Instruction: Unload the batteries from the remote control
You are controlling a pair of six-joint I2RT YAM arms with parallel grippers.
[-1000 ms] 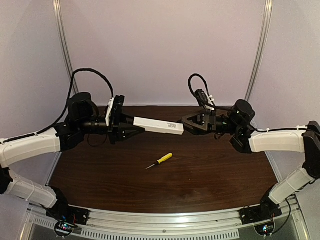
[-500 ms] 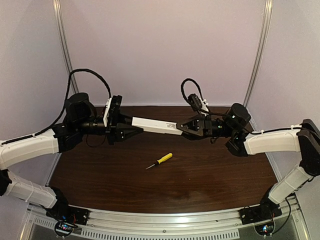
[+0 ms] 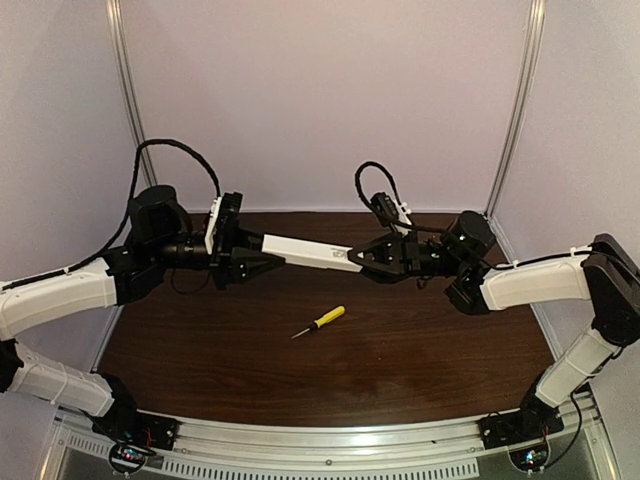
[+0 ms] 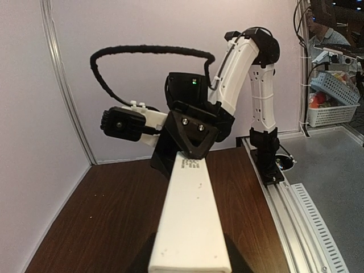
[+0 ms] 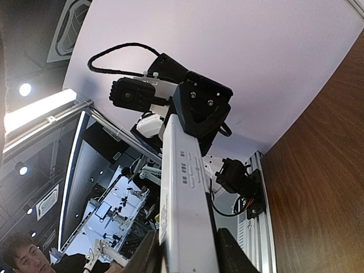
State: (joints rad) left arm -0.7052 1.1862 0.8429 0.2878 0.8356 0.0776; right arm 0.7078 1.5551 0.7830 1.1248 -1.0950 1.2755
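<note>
The white remote control [image 3: 308, 252] hangs in the air above the table, held level between both arms. My left gripper [image 3: 274, 256] is shut on its left end; in the left wrist view the remote [image 4: 190, 216] runs away from my fingers [image 4: 142, 259]. My right gripper [image 3: 361, 259] is closed on its right end, next to the small dark marking. In the right wrist view the remote [image 5: 185, 193] sits between my dark fingers [image 5: 230, 253], with button outlines showing. No batteries are visible.
A yellow-handled screwdriver [image 3: 320, 321] lies on the dark wooden table [image 3: 420, 350], below and in front of the remote. A metal rail [image 3: 330, 450] runs along the near edge. White walls close in the back and sides.
My right gripper has moved left from just off the remote's right end onto it, and its jaws have closed from wide open. The left gripper has kept its hold.
</note>
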